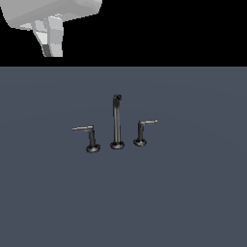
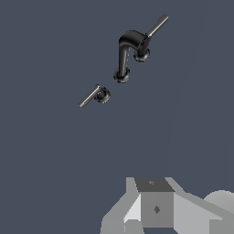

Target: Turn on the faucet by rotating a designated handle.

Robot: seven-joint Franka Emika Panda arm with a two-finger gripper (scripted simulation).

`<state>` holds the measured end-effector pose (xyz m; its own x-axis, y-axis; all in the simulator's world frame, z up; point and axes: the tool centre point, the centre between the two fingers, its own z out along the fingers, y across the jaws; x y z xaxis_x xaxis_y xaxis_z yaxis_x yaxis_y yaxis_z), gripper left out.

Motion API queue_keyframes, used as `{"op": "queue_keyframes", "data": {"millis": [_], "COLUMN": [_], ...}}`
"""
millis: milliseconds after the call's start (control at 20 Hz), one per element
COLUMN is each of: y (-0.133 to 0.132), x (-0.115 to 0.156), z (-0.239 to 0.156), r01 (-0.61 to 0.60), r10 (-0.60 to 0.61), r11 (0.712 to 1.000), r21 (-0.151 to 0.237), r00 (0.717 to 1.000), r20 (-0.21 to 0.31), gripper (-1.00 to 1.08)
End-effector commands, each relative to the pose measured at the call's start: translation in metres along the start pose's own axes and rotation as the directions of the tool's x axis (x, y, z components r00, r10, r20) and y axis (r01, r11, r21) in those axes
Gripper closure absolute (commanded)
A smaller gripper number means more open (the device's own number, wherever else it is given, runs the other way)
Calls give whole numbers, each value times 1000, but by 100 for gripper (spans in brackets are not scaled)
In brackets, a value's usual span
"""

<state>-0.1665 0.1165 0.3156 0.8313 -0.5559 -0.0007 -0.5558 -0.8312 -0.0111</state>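
You have a flat grey-blue floor under a black backdrop. Going left to right in the exterior view: the handle with its long bar pointing left, the spout in the middle, the smaller lever on the right. The gripper hangs high above, well apart from all three; you cannot tell whether its fingers are parted. Bring it down beside the long bar's far end and push sideways there, clear of the spout.

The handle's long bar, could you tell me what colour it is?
Light grey, on a dark post; the handle shows best in the exterior view.
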Motion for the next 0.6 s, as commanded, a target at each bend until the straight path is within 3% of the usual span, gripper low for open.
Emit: {"op": "queue_keyframes", "data": {"millis": [0, 550], "y": [-11, -52], "x": [3, 24], "z": [14, 71], "r01": [-51, -250], "r10": [51, 250], "r11": [999, 968], "r21": [1, 3], "r00": [999, 968], "r20": [1, 3], "gripper": [108, 108]}}
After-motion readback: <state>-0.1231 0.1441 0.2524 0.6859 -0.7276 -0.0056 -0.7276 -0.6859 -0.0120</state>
